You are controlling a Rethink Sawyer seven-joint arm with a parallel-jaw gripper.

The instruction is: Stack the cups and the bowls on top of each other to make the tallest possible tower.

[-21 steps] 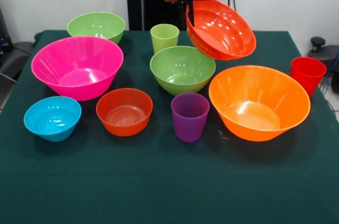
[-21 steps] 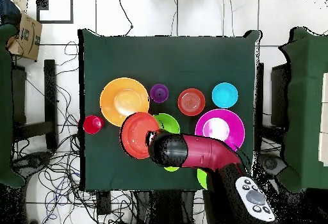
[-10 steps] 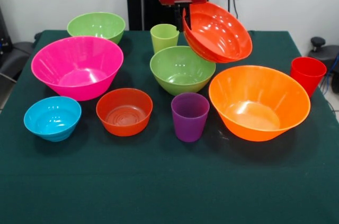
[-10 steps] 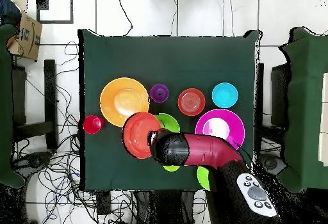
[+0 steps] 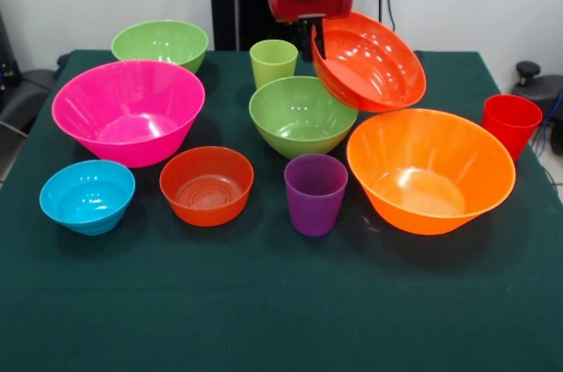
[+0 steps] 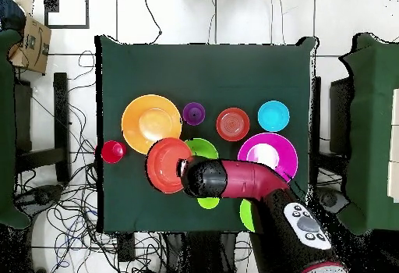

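Gripper (image 5: 318, 35) clamped the tilted red-orange bowl (image 5: 369, 62) by its rim, upper centre; should level it over the large orange bowl (image 5: 429, 170) before release.

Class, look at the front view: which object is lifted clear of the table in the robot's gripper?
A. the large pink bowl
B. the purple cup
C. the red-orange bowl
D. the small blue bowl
C: the glossy red-orange plastic bowl hangs tilted from the gripper, held by its rim.
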